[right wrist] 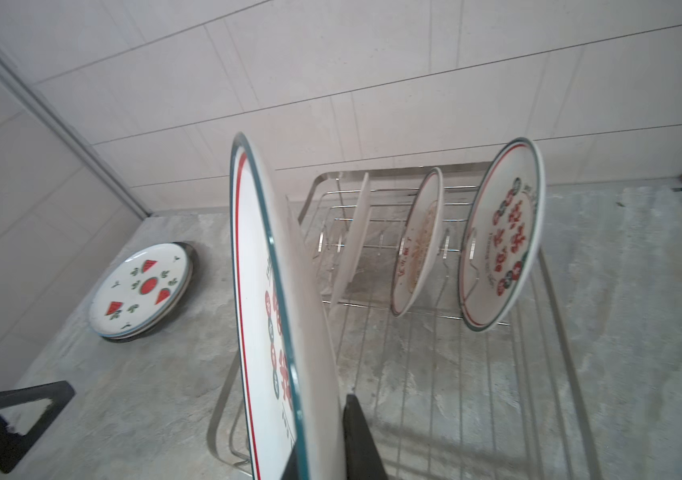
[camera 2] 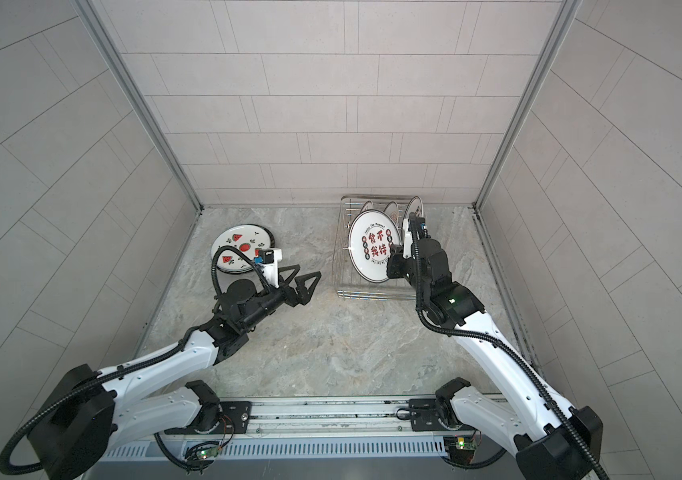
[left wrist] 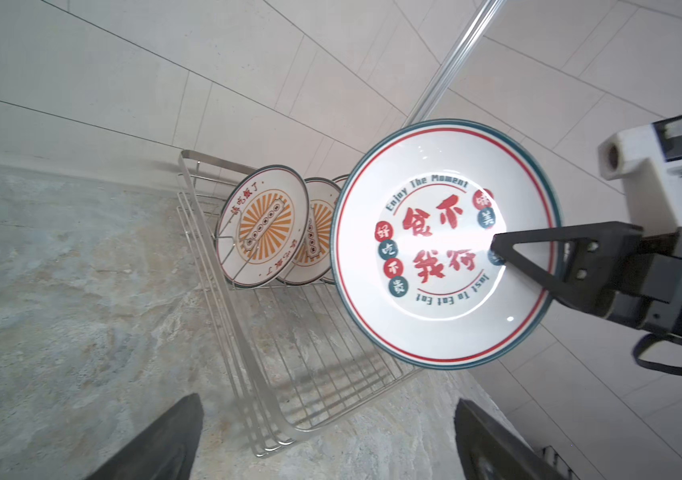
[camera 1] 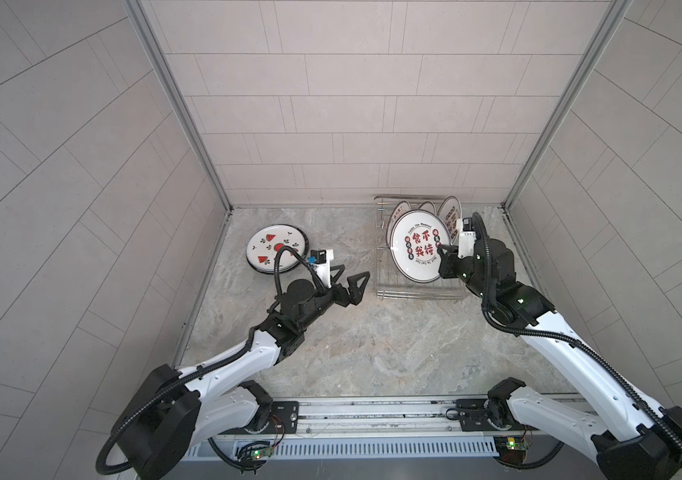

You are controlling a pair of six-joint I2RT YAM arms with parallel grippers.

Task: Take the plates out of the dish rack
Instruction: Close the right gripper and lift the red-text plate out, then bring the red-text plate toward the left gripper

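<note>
Where the held plate [camera 1: 419,245] hangs: on edge, raised over the dish rack [camera 1: 414,296], printed face turned to the left arm.
Right gripper [camera 1: 444,250]: pinched on its rim.
Left gripper [camera 1: 354,271]: fingers wide, empty, between rack and stack.
Watermelon plate [camera 1: 273,249] stack: well apart leftward, nearer the left arm.
Likely call: hand over or carry across.

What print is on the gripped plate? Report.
The plate: red characters, red and teal rim rings; best in left wrist view.
</note>
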